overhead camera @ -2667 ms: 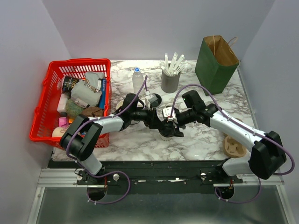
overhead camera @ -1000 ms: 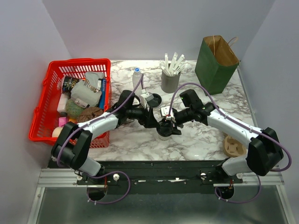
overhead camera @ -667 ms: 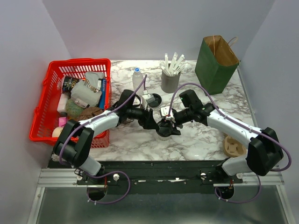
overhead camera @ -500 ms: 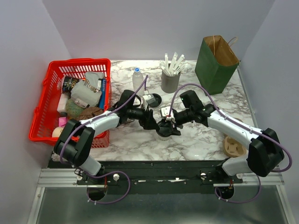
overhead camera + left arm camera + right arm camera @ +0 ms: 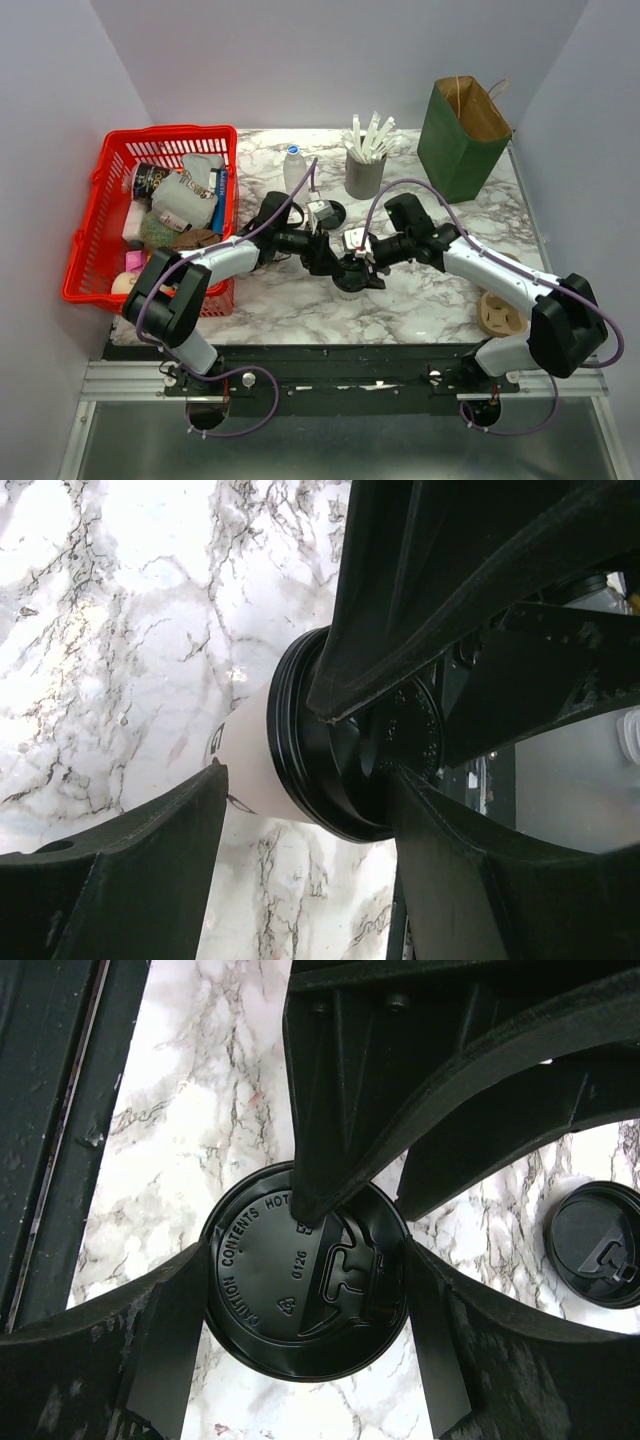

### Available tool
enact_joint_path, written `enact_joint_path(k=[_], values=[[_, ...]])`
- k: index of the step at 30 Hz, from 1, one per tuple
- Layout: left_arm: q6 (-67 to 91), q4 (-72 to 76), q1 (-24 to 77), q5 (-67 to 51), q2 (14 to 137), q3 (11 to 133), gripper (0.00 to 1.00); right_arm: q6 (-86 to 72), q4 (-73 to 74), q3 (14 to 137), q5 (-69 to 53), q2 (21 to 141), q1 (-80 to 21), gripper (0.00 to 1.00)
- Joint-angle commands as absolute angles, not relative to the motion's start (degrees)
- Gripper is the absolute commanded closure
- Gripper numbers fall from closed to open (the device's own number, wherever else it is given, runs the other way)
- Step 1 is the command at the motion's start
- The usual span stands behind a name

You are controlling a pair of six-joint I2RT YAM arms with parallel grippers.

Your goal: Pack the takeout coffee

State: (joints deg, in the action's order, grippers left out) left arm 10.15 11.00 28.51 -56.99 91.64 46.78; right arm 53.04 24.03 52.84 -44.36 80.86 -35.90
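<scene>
Two hands meet inward — only the right gripping the takeout coffee.

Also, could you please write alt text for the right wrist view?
A takeout coffee, black lid embossed CAUTION CONTENTS HOT, seen from above, sits between the fingers of the right end effector, touching its rim on both sides. The left arm's finger reaches onto the lid; a loose black lid lies on the marble table at right.

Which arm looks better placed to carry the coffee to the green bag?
Right, probably. The right gripper appears to grip the takeout coffee by its lid's sides, and the green bag stands on that arm's side; the left gripper would have to reach across.
</scene>
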Motion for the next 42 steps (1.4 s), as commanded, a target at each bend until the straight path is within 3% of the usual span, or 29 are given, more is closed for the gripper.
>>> enact_joint_path(k=[1, 14, 21, 37, 42], values=[[11.34, 11.08, 27.6, -58.79, 90.88, 47.02, 0.27, 57.92, 33.93, 46.85, -29.0, 87.98, -36.3, 0.27], [0.7, 2.11, 28.48, -61.26, 92.46, 46.94, 0.27, 54.93, 34.01, 46.85, -30.32, 89.3, -36.12, 0.27], [4.12, 12.55, 28.48, -56.52, 96.05, 43.51, 0.29, 54.76, 35.07, 45.88, -31.37, 89.3, -35.16, 0.27], [16.95, 37.26, 28.39, -60.56, 99.15, 41.92, 0.27, 51.24, 39.46, 50.36, -27.69, 89.12, -33.13, 0.28], [34.22, 40.78, 26.46, -56.61, 93.53, 41.58, 0.26, 51.33, 40.17, 50.36, -27.51, 87.89, -33.22, 0.28]])
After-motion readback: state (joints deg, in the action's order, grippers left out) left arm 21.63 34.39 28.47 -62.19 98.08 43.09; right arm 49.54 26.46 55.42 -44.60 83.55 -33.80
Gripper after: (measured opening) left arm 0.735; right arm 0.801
